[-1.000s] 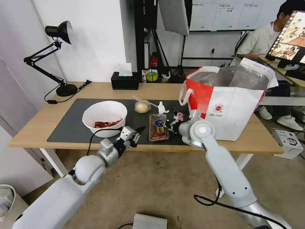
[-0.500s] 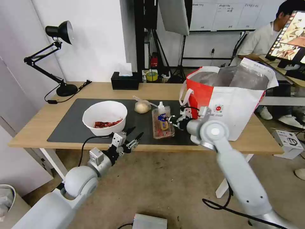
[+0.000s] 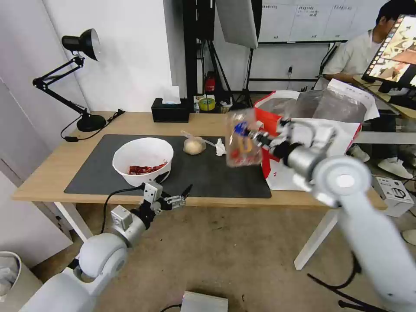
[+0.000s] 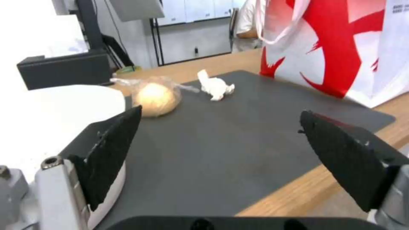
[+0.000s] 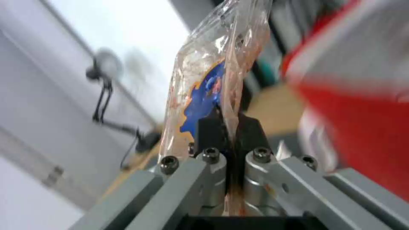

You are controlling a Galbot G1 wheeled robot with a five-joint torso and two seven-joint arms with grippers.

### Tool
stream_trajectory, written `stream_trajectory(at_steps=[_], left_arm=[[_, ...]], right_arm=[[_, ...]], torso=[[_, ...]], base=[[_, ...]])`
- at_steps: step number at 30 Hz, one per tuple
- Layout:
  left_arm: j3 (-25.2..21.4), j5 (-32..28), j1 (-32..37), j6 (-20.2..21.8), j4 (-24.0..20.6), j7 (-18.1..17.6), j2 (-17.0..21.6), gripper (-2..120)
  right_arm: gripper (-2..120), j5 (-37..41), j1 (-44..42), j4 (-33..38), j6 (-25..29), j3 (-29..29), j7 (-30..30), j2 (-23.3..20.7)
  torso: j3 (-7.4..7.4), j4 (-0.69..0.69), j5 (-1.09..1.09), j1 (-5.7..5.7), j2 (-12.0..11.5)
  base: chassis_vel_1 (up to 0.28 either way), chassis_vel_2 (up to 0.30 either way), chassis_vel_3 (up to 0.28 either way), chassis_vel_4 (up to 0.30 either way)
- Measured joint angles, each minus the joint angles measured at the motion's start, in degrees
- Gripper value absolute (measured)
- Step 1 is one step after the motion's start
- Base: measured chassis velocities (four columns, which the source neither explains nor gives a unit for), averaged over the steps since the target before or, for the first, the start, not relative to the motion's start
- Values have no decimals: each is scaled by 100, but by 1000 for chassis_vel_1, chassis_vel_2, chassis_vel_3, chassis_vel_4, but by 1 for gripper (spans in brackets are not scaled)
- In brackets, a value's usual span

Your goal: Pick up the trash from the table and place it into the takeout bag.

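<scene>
My right gripper (image 3: 263,139) is shut on the edge of the clear plastic bag (image 3: 241,138), holding it in the air beside the red side of the takeout bag (image 3: 312,143). In the right wrist view the clear bag stands upright, pinched between the black pads (image 5: 209,129). On the dark mat (image 3: 195,173) remain the white bowl (image 3: 143,161) with red scraps, the knotted bag of beige food (image 3: 193,145) and the crumpled tissue (image 3: 220,148). My left gripper (image 3: 173,196) hangs open just off the table's front edge, below the bowl; its view shows the food bag (image 4: 155,99) and tissue (image 4: 215,87).
A black tissue box (image 3: 170,110) and a black desk lamp (image 3: 82,78) stand at the back of the table (image 3: 47,173). The takeout bag stands open on the table's right end. A person sits behind it at a monitor.
My right gripper has lifted the clear bag off the mat and carried it up and right toward the takeout bag. My left arm has drawn back, off the table's front edge.
</scene>
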Motion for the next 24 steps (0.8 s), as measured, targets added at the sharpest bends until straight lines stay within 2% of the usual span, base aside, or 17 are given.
stream_trajectory(at_steps=[3,4,8,17,20,23,24], left_arm=[[-72,8,99,1,-8,-1,-23,100],[-72,8,99,1,-8,-1,-23,100],[-77,16,150,4,-69,-11,-65,100],[-69,32,162,12,-147,-19,-77,100],[-62,38,148,12,-180,-20,-77,100],[-56,40,148,12,-185,-20,-77,100],[-53,44,150,11,-195,-20,-83,100]], right_arm=[[0,31,56,32,267,273,-9,-454],[0,31,56,32,267,273,-9,-454],[0,3,250,-315,704,476,-14,-966],[0,-566,817,-1023,1160,303,-4,-1227],[0,-1068,1036,-1385,1201,96,-4,-1253],[0,-1256,1059,-1475,1219,45,-28,-1253],[0,-1660,1071,-1641,1275,-39,-122,-1251]], torso=[[0,-1,2,-1,0],[0,-1,2,-1,0],[0,-1,2,-1,0],[0,0,1,-1,0],[1,0,0,0,0],[1,1,0,0,0],[1,0,0,0,0]], base=[[0,0,0,0],[0,0,0,0],[0,0,0,0],[0,0,0,0],[0,0,0,0],[0,0,0,0],[0,0,0,0]])
